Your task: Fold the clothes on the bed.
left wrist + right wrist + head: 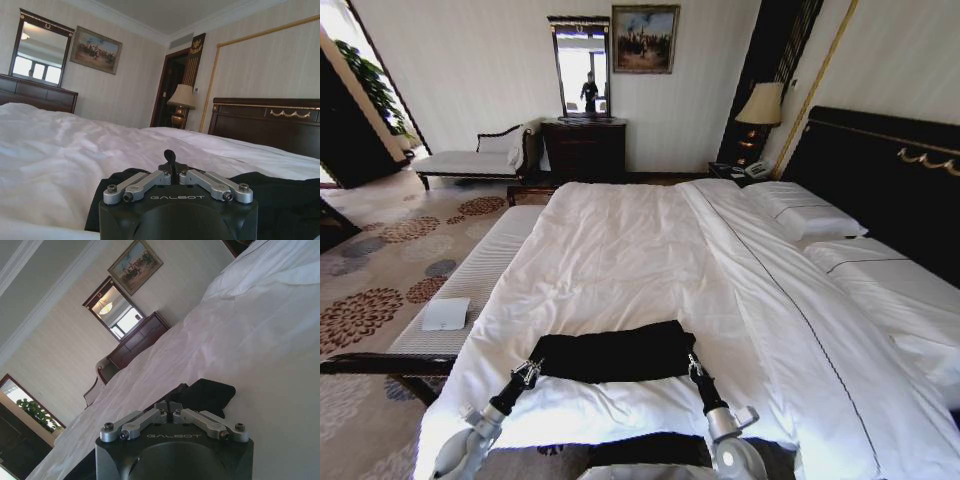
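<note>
The black T-shirt (612, 352) is spread on the white duvet (620, 250) near the bed's near edge. Its two near corners are pinched by the left gripper (529, 372) and right gripper (695, 368). If one pinch is thin, the soft cloth may slip out and the fold may be skewed.

"GALBOT" is printed in pale letters on the left gripper (172, 161) housing and the right gripper (168, 405) housing.

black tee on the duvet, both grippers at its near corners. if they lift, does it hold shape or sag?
Likely sags: the black T-shirt lies flat and thin on the white duvet, following its wrinkles. Held by the left gripper and right gripper, the middle would probably droop. It looks light, and pushing it would likely bunch it rather than slide it.
</note>
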Controlling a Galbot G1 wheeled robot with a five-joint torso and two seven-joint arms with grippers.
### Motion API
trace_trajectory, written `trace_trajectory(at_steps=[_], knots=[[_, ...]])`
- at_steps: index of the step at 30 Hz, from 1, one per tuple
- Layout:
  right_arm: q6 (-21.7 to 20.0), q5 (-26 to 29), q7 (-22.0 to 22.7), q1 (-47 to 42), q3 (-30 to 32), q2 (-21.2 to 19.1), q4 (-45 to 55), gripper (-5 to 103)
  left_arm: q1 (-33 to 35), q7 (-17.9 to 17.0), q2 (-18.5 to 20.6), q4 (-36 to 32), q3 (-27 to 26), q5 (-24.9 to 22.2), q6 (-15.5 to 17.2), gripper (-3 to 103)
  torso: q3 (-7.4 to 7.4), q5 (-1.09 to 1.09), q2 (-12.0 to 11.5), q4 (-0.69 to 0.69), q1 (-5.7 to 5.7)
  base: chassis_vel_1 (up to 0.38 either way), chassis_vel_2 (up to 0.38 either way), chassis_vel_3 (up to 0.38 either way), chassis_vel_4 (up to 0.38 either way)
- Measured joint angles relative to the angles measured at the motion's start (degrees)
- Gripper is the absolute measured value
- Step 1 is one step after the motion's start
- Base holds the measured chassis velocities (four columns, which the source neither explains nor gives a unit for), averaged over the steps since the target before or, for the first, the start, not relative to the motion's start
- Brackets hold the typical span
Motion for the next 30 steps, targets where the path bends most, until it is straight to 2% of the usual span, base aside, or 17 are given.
trace_trajectory(at_steps=[3,9,15,16,18,19,21,22,23,24,25,26,27,28,30], knots=[[0.12,-0.8,-0.05,-2.03,-0.31,-0.28,1.18,0,0.51,1.07,0.11,0.11,-0.87,-0.05,-0.16,0,0.0,0.0,0.0,0.0,0.0,0.0,0.0,0.0,0.0],[0.46,-1.83,-0.2,-4.02,-0.19,-0.59,2.0,0,1.23,3.34,-0.1,0.08,-2.11,-0.25,-0.28,0,0.0,0.0,0.0,0.0,0.0,0.0,0.0,0.0,0.0],[0.61,-2.49,-0.28,-5.78,0.35,-0.96,3.04,0,1.48,3.67,-0.02,0.09,-3.02,-1.33,-0.37,0,0.0,0.0,0.0,-0.01,0.0,0.0,0.0,0.0,0.0],[0.77,-2.88,-0.31,-5.88,0.64,-0.96,3.04,-3,1.61,3.66,0.01,0.06,-3.2,-1.35,-0.72,0,0.0,0.01,0.0,0.0,0.0,0.0,0.0,0.0,0.0],[0.92,-3.09,-0.31,-5.9,0.92,-0.96,3.09,1,1.72,3.37,-0.03,-0.12,-3.33,-1.34,-1.12,0,0.0,0.0,0.0,0.0,0.0,0.0,0.0,0.0,0.0],[1.0,-3.14,-0.31,-5.96,1.05,-0.98,3.25,7,1.77,3.24,-0.09,-0.28,-3.45,-1.38,-1.33,-2,0.0,0.0,0.0,0.0,0.0,0.0,0.0,0.0,0.0],[1.07,-3.07,-0.11,-7.13,1.73,-1.69,5.52,17,2.07,3.41,-0.25,-1.37,-4.46,-2.24,-2.04,9,0.0,0.0,0.0,0.0,0.0,0.0,0.0,0.0,0.0],[1.07,-3.07,-0.11,-7.13,1.73,-1.69,5.52,17,2.07,3.41,-0.25,-1.37,-4.46,-2.24,-2.04,9,0.0,0.0,0.0,0.0,0.0,0.0,0.0,0.0,0.0],[1.08,-2.95,0.26,-7.86,1.98,-2.21,6.69,22,2.23,4.07,-0.2,-1.74,-4.96,-2.64,-2.28,14,0.0,0.01,0.0,0.0,0.0,0.0,0.0,0.0,0.0],[1.08,-2.88,0.79,-8.71,2.22,-2.88,8.01,22,2.38,5.02,-0.05,-2.07,-5.62,-3.05,-2.54,14,0.0,0.0,0.0,0.0,0.0,0.0,0.0,0.0,0.0],[1.09,-2.83,1.57,-10.04,2.63,-3.93,9.94,28,2.62,6.58,0.31,-2.56,-6.67,-3.86,-3.0,25,0.0,0.0,0.0,0.0,0.0,0.0,0.0,0.0,0.0],[1.09,-2.83,1.97,-10.61,2.85,-4.49,10.88,33,2.82,7.63,0.5,-2.99,-7.28,-4.58,-3.18,25,0.0,0.0,0.0,0.0,0.0,0.0,0.0,0.0,0.0],[1.09,-2.81,2.32,-11.01,3.1,-5.07,11.84,38,3.11,8.99,0.66,-3.61,-7.95,-5.65,-3.24,30,0.0,0.0,0.0,-0.01,0.0,0.0,0.0,0.0,0.0],[1.09,-2.81,2.32,-11.01,3.1,-5.07,11.84,38,3.11,8.99,0.66,-3.61,-7.95,-5.65,-3.24,30,0.0,0.0,0.0,-0.01,0.0,0.0,0.0,0.0,0.0],[1.05,-2.73,3.05,-10.14,3.39,-5.99,12.48,50,4.0,13.22,0.83,-5.61,-9.56,-8.19,-3.25,41,0.0,0.0,0.0,0.0,0.0,0.0,0.0,0.0,0.0]])
